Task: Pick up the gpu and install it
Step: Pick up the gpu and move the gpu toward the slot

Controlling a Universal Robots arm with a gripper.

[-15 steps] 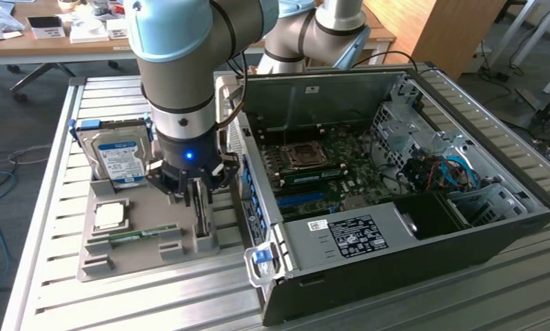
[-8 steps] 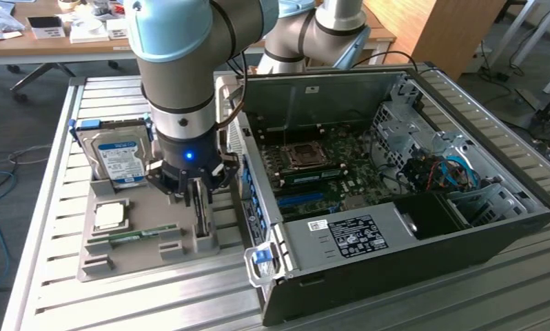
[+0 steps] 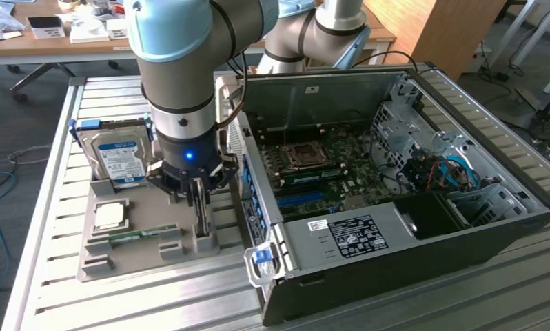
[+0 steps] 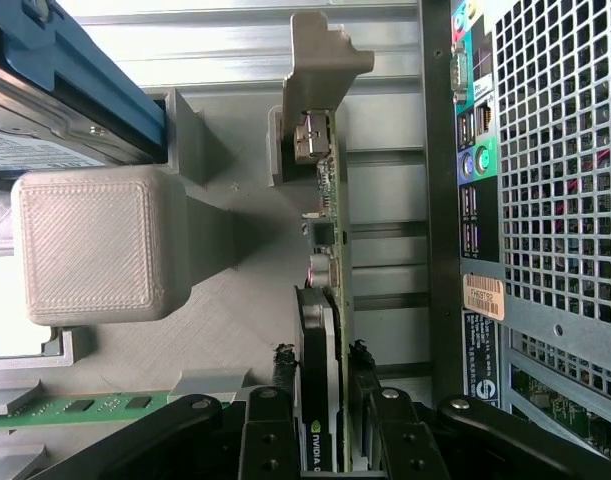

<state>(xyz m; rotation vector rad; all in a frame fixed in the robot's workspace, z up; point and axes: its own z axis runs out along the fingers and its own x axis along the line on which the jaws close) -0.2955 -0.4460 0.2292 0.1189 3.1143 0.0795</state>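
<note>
The gpu (image 4: 320, 330) stands on its edge in the grey tray (image 3: 118, 258) on the bench (image 3: 118, 303), the hand (image 3: 197, 196) sits around it but I cannot tell if it squeezes, and in the exterior view the computer case (image 3: 422, 262) is at its 3 o'clock.

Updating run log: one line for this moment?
stage: pick | gripper: down over gpu | gpu: upright in tray slot | case: open

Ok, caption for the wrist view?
Gripper straddling the gpu, which stands on edge in its gray holder beside the computer case.
</note>
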